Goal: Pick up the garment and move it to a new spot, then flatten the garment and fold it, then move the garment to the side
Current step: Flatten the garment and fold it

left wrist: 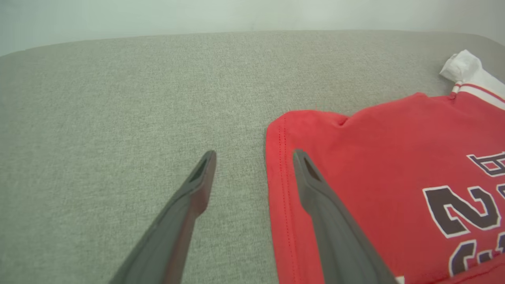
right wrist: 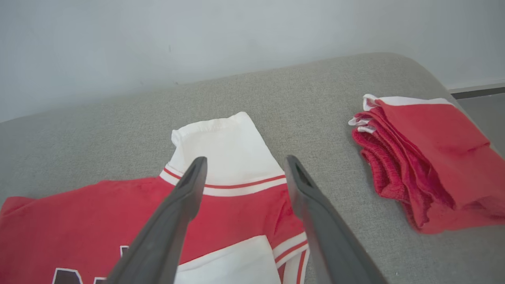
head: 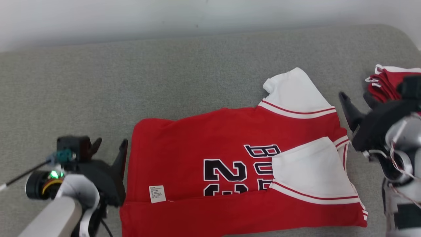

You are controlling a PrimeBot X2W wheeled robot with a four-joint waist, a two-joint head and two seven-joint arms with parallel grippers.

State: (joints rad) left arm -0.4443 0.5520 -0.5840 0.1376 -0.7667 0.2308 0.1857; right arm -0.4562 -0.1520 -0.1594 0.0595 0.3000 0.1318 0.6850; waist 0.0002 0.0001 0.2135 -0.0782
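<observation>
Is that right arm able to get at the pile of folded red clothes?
Probably yes: the open right gripper sits near the folded pile, with bare grey cushion between them.

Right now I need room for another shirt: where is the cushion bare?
Widest: grey cushion left of the jersey, beyond the left gripper. Also the strip between jersey and wall. Crowded right: right gripper in the gap beside the folded stack.
</observation>
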